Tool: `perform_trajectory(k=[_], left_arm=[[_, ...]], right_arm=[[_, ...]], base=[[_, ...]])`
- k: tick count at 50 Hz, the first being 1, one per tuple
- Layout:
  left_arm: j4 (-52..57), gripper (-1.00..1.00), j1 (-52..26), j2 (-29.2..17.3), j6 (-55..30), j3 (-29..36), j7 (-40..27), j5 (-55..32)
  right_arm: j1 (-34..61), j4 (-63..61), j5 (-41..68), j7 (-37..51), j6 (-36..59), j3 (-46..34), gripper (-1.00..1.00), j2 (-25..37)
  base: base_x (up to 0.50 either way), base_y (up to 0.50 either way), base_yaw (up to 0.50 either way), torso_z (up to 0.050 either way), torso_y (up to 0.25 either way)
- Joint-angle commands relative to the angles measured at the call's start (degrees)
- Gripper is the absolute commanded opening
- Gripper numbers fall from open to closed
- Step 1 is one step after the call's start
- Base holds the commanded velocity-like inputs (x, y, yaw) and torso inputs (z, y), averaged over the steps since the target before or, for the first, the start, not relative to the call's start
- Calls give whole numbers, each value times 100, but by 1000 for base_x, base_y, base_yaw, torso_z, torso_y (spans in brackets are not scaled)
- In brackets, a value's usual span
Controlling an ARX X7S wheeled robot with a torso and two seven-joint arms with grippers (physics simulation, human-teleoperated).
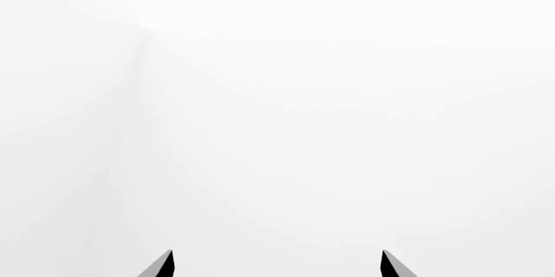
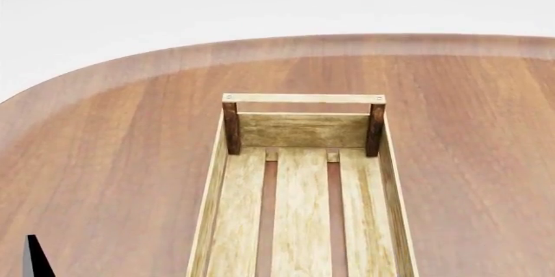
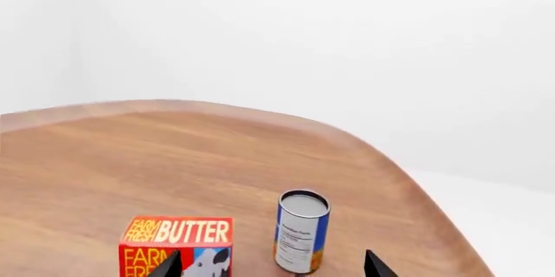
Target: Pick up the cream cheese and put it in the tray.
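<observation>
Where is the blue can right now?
In the right wrist view, the can stands upright on the wooden table, just beside the butter box and near the table's rounded edge.

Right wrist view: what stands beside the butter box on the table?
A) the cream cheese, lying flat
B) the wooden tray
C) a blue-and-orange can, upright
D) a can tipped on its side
C: the can stands upright, grey lid up, apart from the butter box; no cream cheese or tray shows in this view.
</observation>
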Motion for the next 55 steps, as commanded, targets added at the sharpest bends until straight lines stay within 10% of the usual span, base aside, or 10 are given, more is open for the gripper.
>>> perform_trajectory(k=[1,55], left_arm=[[23,100,5,-18,-11,17,-28,15],[9,100,-54,-100,-38,98,-127,-13]], right_arm=[[-18,-8,254,48,51,121,100,73],[-47,738,1760,-484,-187,677,100,246]], base=[[0,0,0,0,0],[0,0,0,0,0]])
